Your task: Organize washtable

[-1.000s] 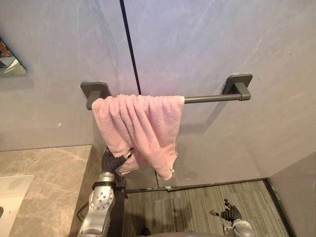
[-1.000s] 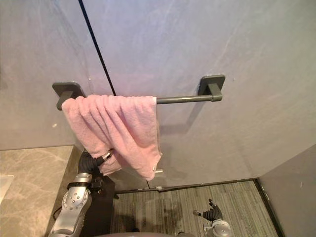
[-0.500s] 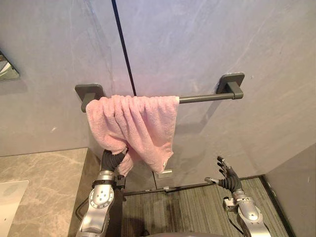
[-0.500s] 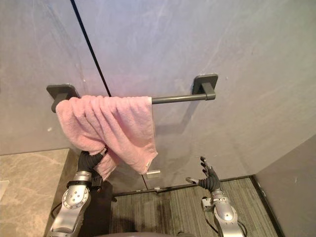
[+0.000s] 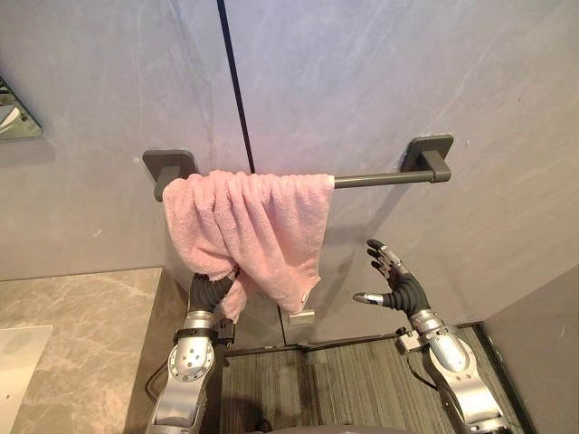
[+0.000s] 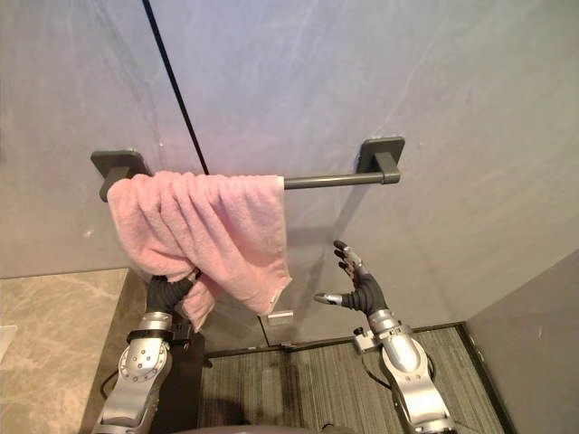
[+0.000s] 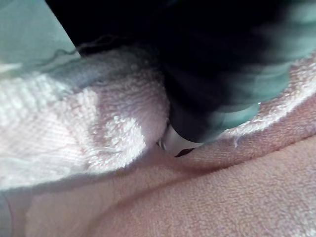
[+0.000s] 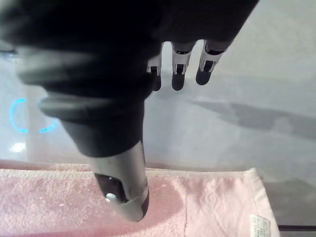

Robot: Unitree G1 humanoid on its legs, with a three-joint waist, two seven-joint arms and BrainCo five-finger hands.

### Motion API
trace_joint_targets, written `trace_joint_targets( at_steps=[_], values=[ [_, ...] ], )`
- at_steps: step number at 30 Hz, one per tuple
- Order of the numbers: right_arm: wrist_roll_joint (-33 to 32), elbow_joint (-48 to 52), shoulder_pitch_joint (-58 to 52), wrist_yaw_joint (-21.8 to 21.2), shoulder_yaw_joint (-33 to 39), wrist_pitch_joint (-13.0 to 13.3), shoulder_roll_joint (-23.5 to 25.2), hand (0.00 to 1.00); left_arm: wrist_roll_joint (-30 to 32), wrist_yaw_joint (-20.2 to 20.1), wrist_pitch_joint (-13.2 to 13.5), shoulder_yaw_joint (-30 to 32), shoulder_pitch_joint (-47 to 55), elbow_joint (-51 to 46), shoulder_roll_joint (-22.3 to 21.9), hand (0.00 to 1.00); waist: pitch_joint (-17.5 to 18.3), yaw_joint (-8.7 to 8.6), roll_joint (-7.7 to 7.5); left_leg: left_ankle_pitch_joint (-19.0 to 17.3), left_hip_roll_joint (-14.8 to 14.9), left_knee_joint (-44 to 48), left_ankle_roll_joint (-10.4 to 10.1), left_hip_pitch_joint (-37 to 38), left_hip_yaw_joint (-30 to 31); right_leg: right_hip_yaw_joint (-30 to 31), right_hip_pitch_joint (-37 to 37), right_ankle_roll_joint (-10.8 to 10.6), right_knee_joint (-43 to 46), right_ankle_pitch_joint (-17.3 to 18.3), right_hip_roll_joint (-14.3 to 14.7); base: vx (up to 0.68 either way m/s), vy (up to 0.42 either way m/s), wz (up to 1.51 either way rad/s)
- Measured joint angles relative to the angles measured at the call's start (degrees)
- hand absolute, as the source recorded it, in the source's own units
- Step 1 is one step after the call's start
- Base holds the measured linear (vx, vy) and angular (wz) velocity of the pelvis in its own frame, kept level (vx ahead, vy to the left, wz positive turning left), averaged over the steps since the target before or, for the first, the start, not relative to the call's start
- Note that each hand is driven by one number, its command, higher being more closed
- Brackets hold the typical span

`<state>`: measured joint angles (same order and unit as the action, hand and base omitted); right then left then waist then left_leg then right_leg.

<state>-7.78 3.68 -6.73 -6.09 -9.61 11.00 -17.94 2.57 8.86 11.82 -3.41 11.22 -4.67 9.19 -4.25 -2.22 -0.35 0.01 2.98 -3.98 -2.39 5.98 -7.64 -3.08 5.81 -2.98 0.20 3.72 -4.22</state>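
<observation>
A pink towel hangs bunched over the left part of a dark grey towel bar on the wall. My left hand reaches up into the towel's lower left folds. In the left wrist view its thumb presses into a gathered fold of the towel, so it is shut on the cloth. My right hand is raised to the right of the towel's hanging corner, apart from it. Its fingers are straight and spread and hold nothing. The towel shows beyond its thumb.
A marble counter with a white basin lies at the lower left, and a mirror's corner shows at the left edge. Below are striped grey flooring, a small white wall plate and a grey panel.
My right hand has risen from near the floor to beside the towel's lower corner, fingers spread. My left hand stayed in the towel, bunching its lower left part a little higher.
</observation>
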Motion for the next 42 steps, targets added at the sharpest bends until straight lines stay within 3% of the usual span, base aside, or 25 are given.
trace_joint_targets(
  at_steps=[12,19,20,29,34,42],
  values=[
    [0.13,-4.1,8.61,2.41,-5.12,0.06,-1.56,0.0,-0.92,0.0,0.51,-2.23,-0.1,0.01,-0.87,1.0,0.06,0.02,-0.1,0.09,-0.04,0.37,0.03,-1.31,1.4,-1.23,-0.14,-0.14,0.14,0.15,-0.04,-0.01,-0.01,0.06],
    [0.18,-9.21,13.36,2.3,-10.73,-0.06,-1.33,0.0,-1.81,-0.06,0.94,-5.6,-0.12,0.21,-0.53,1.0,0.18,0.98,-0.25,0.28,0.06,0.75,-0.01,-2.74,2.02,-1.69,-1.14,-0.04,0.36,0.21,0.06,-0.01,-0.013,0.04],
    [0.33,-10.42,14.22,2.3,-11.19,-0.12,-1.04,1.0,-2.02,-0.06,0.94,-5.75,-0.16,0.3,-0.52,1.0,0.24,1.14,-0.38,0.36,0.05,0.75,0.02,-2.89,2.16,-1.78,-1.21,-0.04,0.36,0.2,0.06,-0.01,-0.013,0.07],
    [0.61,-14.13,18.82,2.42,-13.45,-0.19,1.91,1.0,-3.05,-0.02,1.36,-6.71,-0.21,0.89,0.59,1.0,0.92,1.93,-1.44,0.77,0.06,0.79,0.04,-3.36,2.78,-1.82,-1.41,-0.01,0.55,0.22,0.08,-0.03,-0.008,0.04],
    [0.59,-14.13,19.08,2.41,-13.44,-0.19,1.87,1.0,-3.07,-0.05,1.92,-7.66,-0.23,0.91,0.7,1.0,1.38,2.94,-2.15,1.58,0.06,-0.1,0.04,-3.69,2.86,-1.82,-2.17,0.0,0.75,0.21,0.12,-0.02,-0.004,0.01],
    [0.58,-14.14,20.4,2.34,-13.45,-0.19,1.88,1.0,-3.09,-0.07,2.26,-7.67,-0.24,1.48,1.33,1.0,1.47,3.02,-2.31,1.62,0.06,-0.13,0.04,-3.68,2.89,-1.84,-2.17,0.0,0.76,0.21,0.12,0.0,0.0,0.0]
  ],
)
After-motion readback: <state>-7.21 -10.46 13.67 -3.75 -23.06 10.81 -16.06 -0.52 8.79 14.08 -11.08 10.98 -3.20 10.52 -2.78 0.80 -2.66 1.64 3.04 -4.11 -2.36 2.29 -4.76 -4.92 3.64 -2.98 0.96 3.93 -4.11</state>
